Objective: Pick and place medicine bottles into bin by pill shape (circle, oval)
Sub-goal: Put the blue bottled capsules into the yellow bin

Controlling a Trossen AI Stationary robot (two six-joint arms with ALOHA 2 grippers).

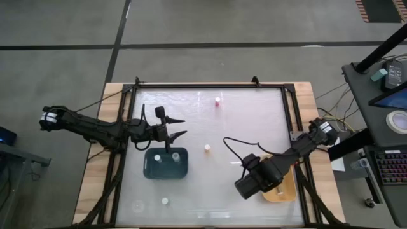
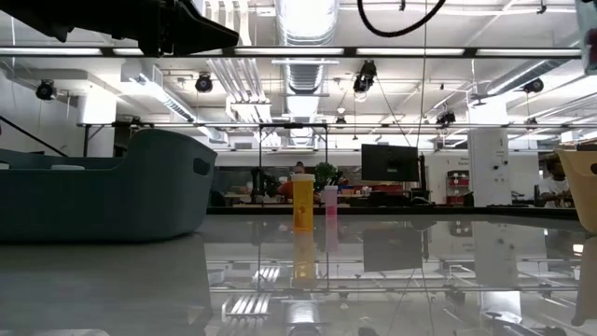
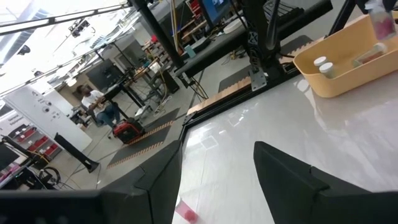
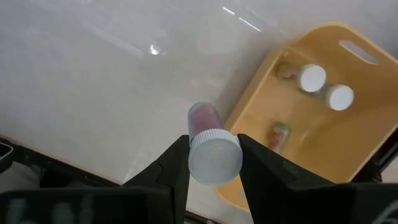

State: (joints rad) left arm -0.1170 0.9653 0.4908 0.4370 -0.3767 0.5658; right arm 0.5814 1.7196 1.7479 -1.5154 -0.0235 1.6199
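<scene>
My right gripper point(image 4: 214, 146) is shut on a small bottle point(image 4: 207, 134) with a white cap and a reddish body, held above the table beside the yellow-orange tray point(image 4: 323, 124). It also shows in the high view point(image 1: 249, 186). That tray holds two upright white-capped bottles point(image 4: 312, 78) and some lying ones. My left gripper point(image 1: 179, 126) is open and empty, just beyond the far edge of the dark teal tray point(image 1: 165, 163), which holds two bottles point(image 1: 158, 158). Loose bottles stand on the table: pink point(image 1: 217, 100), orange point(image 1: 207, 148) and a white-capped one point(image 1: 165, 201). My right gripper pinches the bottle's white cap point(image 4: 214, 162) between its two fingers. The fingers come from above, pointing down. The reddish body point(image 4: 203, 115) hangs below the cap, tilted, lifted clear of the table next to the yellow tray's rim.
The low view shows the teal tray point(image 2: 103, 187) at the left, the orange bottle point(image 2: 303, 201) and pink bottle point(image 2: 329, 201) standing in the middle, and the yellow tray's wall point(image 2: 583, 187) at the right. A black frame point(image 1: 210, 86) borders the table.
</scene>
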